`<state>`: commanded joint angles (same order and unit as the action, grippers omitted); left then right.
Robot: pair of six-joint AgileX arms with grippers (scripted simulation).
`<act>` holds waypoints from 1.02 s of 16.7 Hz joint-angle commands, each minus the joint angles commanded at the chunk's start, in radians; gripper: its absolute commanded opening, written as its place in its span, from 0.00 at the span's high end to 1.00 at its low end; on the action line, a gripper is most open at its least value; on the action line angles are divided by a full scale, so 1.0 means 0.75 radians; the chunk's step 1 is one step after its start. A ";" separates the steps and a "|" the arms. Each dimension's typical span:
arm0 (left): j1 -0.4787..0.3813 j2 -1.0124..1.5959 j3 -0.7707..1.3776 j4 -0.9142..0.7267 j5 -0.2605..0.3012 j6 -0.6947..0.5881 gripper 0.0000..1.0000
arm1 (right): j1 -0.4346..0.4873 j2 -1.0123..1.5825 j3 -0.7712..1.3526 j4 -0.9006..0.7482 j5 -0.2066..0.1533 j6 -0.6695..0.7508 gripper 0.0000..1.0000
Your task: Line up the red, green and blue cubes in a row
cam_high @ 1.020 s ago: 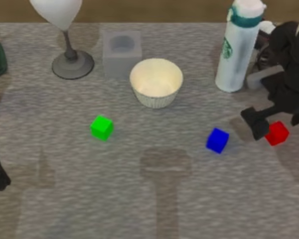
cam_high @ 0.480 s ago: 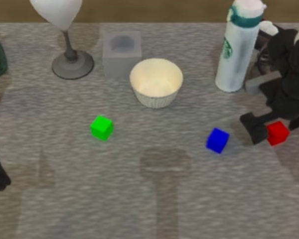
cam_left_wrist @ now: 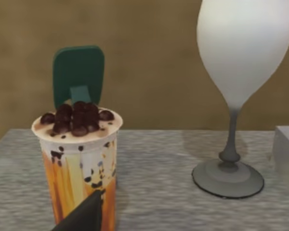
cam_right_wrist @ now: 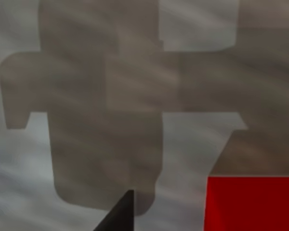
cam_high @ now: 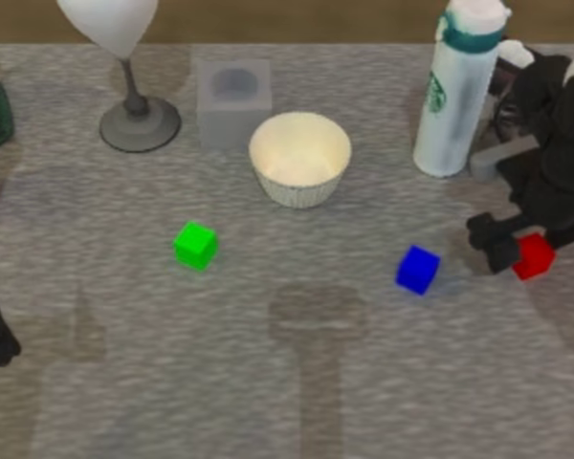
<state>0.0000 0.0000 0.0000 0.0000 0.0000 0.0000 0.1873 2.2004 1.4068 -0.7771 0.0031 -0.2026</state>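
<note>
Grey mottled table (cam_high: 297,382), brown wall behind; contents listed from the working claw outward.

Right claw (cam_high: 518,247): low at the table's right edge, straddling the red cube (cam_high: 534,256). One dark finger (cam_high: 497,247) stands just left of the cube; the other is hidden under the arm. Jaws look narrow about the cube, but whether they grip it cannot be told. The right wrist view shows the cube's red face close beside one fingertip, with the arm's shadow on the table.

Key relation: the red cube sits between the fingers, directly under the right claw; the right arm is by far the nearer.

Blue cube (cam_high: 417,270): near, to the left of the red one, apart from it. Green cube (cam_high: 195,245): well apart, left of centre. No row yet.

Left claw (cam_left_wrist: 84,216): parked at the table's left edge, beside a drink cup (cam_left_wrist: 79,163).

Other items: cream bowl (cam_high: 299,159), grey block (cam_high: 234,100), white bottle (cam_high: 457,86), goblet (cam_high: 129,91).

Change since a second ago: the visible finger has moved in toward the cube and the arm has dropped lower; all three cubes lie where they did.
</note>
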 joint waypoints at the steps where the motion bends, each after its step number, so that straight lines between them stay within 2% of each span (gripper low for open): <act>1: 0.000 0.000 0.000 0.000 0.000 0.000 0.00 | 0.000 0.000 0.000 0.000 0.000 0.000 0.83; 3: 0.000 0.000 0.000 0.000 0.000 0.000 0.00 | 0.000 0.000 0.000 0.000 0.000 0.000 0.98; 4: 0.000 0.000 0.000 0.000 0.000 0.000 0.00 | 0.000 0.000 0.000 0.000 0.000 0.000 1.00; 11: 0.000 0.000 0.000 0.000 0.000 0.000 0.00 | 0.000 0.000 0.000 0.000 0.000 0.000 1.00; 17: 0.000 0.000 0.000 0.000 0.000 0.000 0.00 | 0.006 -0.114 0.114 -0.177 -0.013 0.004 1.00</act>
<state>0.0000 0.0000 0.0000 0.0000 0.0000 0.0000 0.1917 2.1152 1.4924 -0.9101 -0.0065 -0.1993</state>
